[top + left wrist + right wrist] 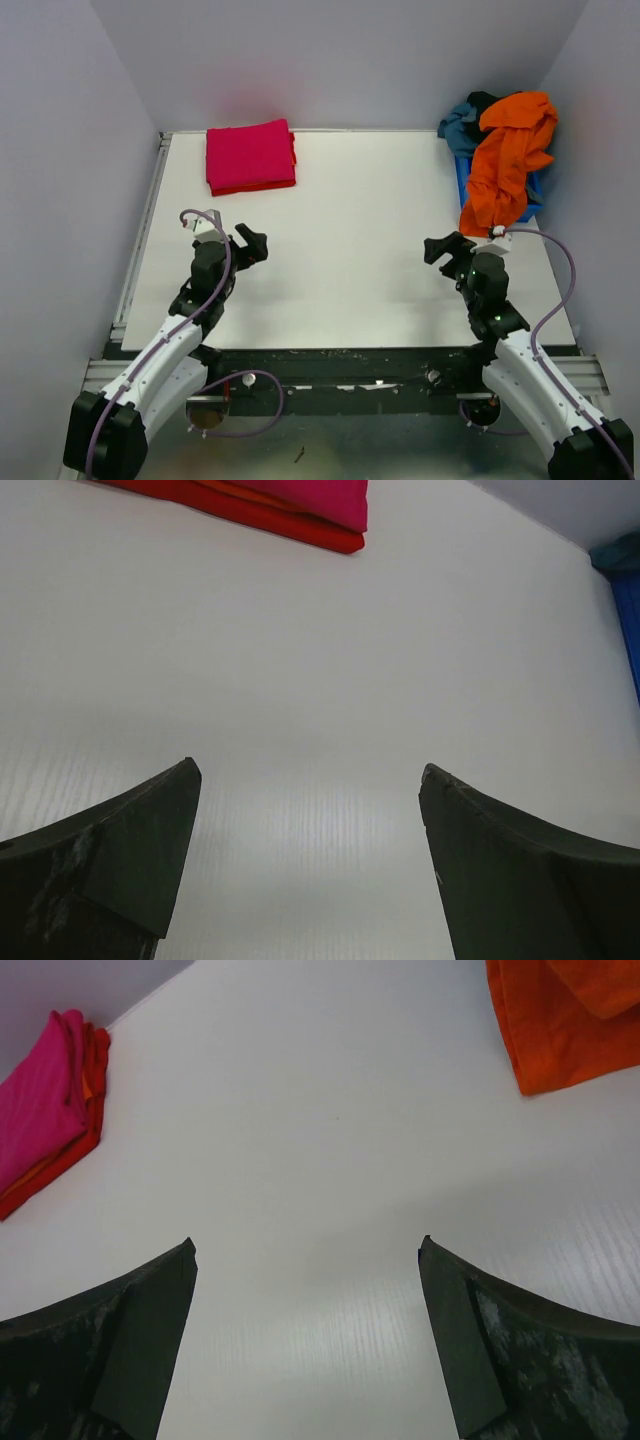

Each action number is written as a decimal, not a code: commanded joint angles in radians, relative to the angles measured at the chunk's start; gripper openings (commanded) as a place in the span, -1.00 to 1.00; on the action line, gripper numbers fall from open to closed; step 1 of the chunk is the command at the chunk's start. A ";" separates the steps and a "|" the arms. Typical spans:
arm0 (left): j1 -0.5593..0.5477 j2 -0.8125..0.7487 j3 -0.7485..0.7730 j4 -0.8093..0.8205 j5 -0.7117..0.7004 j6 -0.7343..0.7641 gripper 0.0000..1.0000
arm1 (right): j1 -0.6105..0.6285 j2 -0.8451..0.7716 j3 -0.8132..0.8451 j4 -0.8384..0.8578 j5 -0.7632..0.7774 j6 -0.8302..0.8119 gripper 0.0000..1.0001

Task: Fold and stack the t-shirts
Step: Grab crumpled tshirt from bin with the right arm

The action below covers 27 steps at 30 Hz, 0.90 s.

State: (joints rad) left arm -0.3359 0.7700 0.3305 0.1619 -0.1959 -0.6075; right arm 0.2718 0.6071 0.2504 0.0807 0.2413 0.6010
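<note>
A folded magenta-pink t-shirt (250,153) lies on a red folded one at the table's far left; the stack also shows in the left wrist view (300,505) and the right wrist view (45,1110). An unfolded orange t-shirt (505,165) hangs out of a blue bin (463,172) at the far right, its hem on the table (560,1030). My left gripper (252,243) is open and empty, low over the bare table (310,770). My right gripper (445,248) is open and empty, just in front of the orange shirt's hem (308,1245).
A blue-grey garment (462,122) lies in the bin behind the orange shirt. The white table (350,250) is enclosed by grey walls on three sides. The bin's blue edge shows in the left wrist view (628,610).
</note>
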 commanded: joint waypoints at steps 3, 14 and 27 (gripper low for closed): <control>-0.003 0.003 0.001 -0.007 -0.031 -0.009 0.98 | 0.003 -0.018 0.001 0.017 0.001 -0.012 1.00; -0.003 0.083 -0.008 0.125 0.194 0.029 0.98 | 0.003 -0.004 0.003 0.019 0.001 -0.004 1.00; -0.046 0.250 0.084 0.107 0.267 0.069 0.98 | 0.003 -0.024 0.012 0.005 -0.016 -0.018 1.00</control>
State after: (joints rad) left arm -0.3725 1.0058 0.3698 0.2752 0.0841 -0.5648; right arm 0.2718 0.6022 0.2504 0.0803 0.2390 0.6010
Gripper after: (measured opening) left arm 0.990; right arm 0.998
